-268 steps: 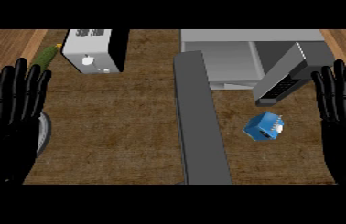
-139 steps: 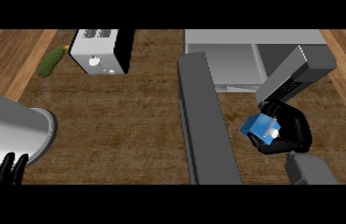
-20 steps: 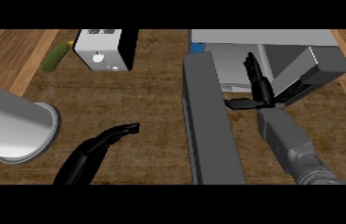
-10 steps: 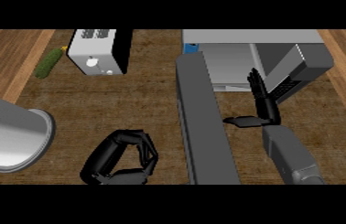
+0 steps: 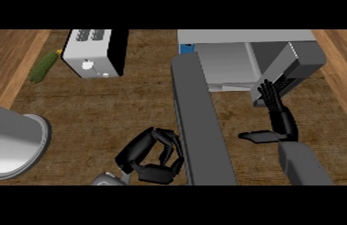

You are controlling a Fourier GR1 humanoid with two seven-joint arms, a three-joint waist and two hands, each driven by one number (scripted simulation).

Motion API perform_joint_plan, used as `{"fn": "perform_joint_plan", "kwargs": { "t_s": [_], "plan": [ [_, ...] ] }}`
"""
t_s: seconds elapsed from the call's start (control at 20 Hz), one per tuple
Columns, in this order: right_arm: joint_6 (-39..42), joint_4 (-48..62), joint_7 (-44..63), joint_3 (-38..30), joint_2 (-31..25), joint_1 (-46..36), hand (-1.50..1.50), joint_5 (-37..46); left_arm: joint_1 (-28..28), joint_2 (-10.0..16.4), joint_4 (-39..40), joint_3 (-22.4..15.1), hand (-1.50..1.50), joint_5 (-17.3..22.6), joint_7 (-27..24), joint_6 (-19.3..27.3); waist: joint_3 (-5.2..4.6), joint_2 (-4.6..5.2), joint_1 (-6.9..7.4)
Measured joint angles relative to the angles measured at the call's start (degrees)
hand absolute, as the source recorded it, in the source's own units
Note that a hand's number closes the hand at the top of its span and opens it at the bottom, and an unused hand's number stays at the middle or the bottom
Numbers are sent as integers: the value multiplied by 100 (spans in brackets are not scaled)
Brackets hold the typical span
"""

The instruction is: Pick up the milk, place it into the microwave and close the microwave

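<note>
The grey microwave [image 5: 227, 65] stands at the back right. Its long dark door [image 5: 200, 127] hangs open and stretches toward me. Only a blue corner of the milk [image 5: 186, 48] shows, at the far left inside the microwave. My right hand [image 5: 281, 120] is open in front of the opening, right of the door, fingers straight and thumb out to the left, holding nothing. My left hand [image 5: 152, 155] is curled up against the door's left side near its front end. I see nothing inside its fingers.
A white toaster [image 5: 92, 54] stands at the back left with a green cucumber [image 5: 44, 67] beside it. A round grey pot [image 5: 17, 143] sits at the left edge. Pale wooden borders run down both sides of the counter.
The left hand swung in from the lower left and curled up beside the door. The right hand drew back from the microwave, open. The milk left the counter with the right hand earlier.
</note>
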Motion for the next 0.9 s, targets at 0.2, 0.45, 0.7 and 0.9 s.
{"fn": "perform_joint_plan", "kwargs": {
  "t_s": [0.2, 0.45, 0.7, 0.9],
  "plan": [
    [256, -1031, 250, 72, -159, 707, -150, -165, -219, 3, 559, -457, 150, 216, -202, 266, -6, -9, -66],
    [403, -2320, 642, 99, -252, 1508, -150, -417, -546, 7, 1216, -1368, 150, 401, -470, 888, -11, -3, -121],
    [743, -3443, 1127, 46, -446, 2020, -150, -804, -1213, 24, 1700, -2261, 150, 941, -349, 1850, -15, 21, -213],
    [1091, -4066, 1483, 23, -560, 2255, -150, -1160, -1603, 57, 1884, -2841, 150, 1580, -254, 2760, -16, 47, -316]
  ]
}}
